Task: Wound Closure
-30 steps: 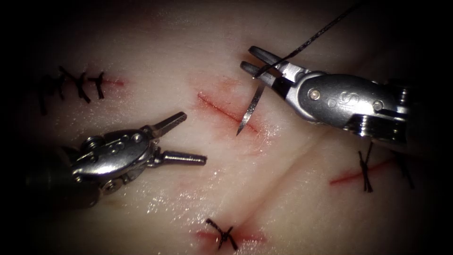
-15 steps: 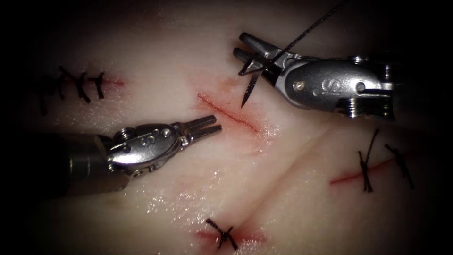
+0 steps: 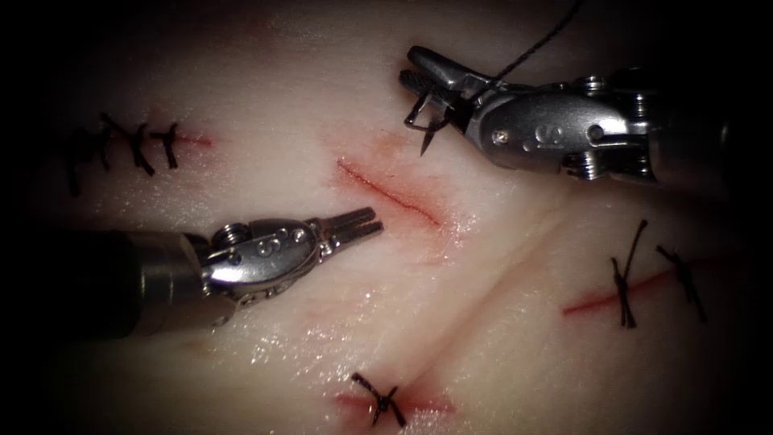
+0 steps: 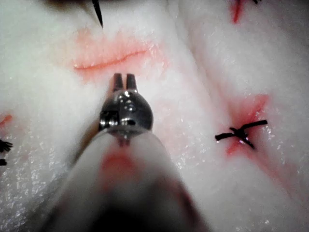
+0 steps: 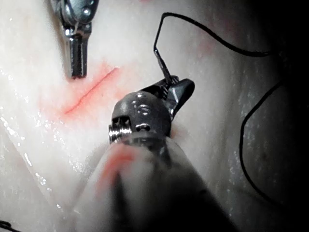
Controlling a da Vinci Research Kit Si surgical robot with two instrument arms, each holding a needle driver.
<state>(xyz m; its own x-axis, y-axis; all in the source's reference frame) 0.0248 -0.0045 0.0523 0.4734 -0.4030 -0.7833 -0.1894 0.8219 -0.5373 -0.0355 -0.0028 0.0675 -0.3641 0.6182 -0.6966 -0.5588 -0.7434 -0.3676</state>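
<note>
The open cut (image 3: 390, 193) runs slantwise across the middle of the tissue (image 3: 499, 354), with red fluid along it. Above its right side, my right tool (image 3: 411, 68) is shut on the curved needle (image 3: 424, 138) near mid-curve. The needle's point hangs just over the tissue, not in it. Black thread (image 3: 535, 44) leads up from the needle. In the right wrist view the right tool (image 5: 177, 89) grips the needle (image 5: 161, 63), and the thread (image 5: 251, 121) trails off. My left tool (image 3: 372, 223) lies left of the cut, shut and holding nothing; its tips (image 4: 124, 78) sit just short of the cut (image 4: 111, 60).
Three other cuts carry black stitches: one at the far left (image 3: 133, 145), one at the bottom (image 3: 382, 399), one at the right (image 3: 628, 286). A shallow crease (image 3: 483, 298) crosses the tissue below the open cut.
My left tool's jaws have gone from wide open to shut, and it has slid right toward the cut. My right tool has lifted the needle up and away from the cut.
</note>
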